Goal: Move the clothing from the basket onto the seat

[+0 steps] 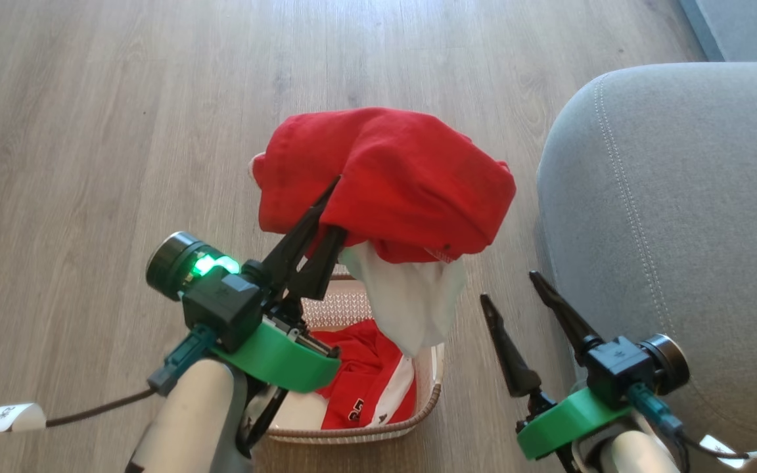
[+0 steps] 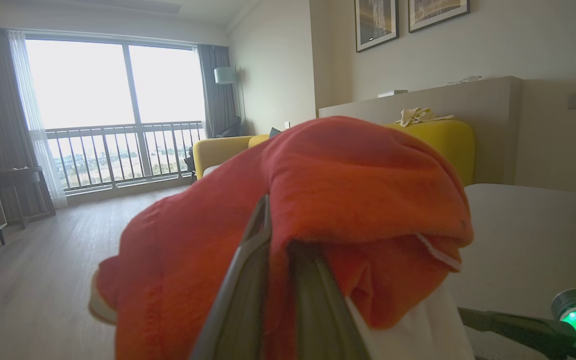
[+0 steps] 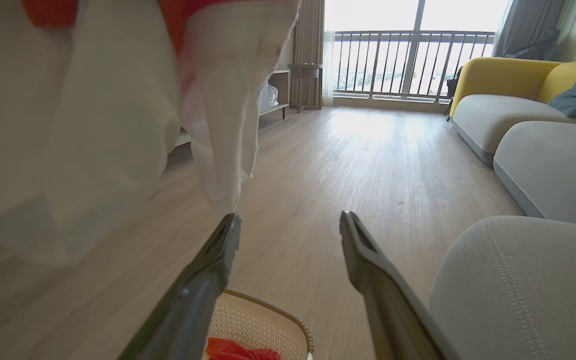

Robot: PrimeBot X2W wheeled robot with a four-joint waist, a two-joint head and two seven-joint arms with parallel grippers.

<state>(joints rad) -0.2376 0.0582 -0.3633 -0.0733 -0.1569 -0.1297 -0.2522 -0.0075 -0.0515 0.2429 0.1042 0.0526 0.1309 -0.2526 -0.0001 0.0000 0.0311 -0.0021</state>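
**Me:** My left gripper (image 1: 331, 211) pinches the red shirt (image 1: 391, 171) above the far rim of the basket (image 1: 352, 435); my right gripper (image 1: 508, 287) hangs wide.

**Spotter:** Risk?

**Me:** Thin pinch. Swinging to the sofa (image 1: 681, 197) could drop it short of the edge.

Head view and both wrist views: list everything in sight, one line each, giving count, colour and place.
Lifted garment: one, red and white, hanging above the basket.
Garment in basket: at least one, red with white.
Basket: one, cream with a brown rim, on the floor.
Grey sofa: one, right of the basket.
Yellow-backed sofa: one, near the window.
Framed pictures: two, dark frames, on the wall.
Floor: one, pale wood.
Left jaws: one pair, dark, shut on the lifted garment.
Right jaws: one pair, dark, open and empty, between basket and grey sofa.
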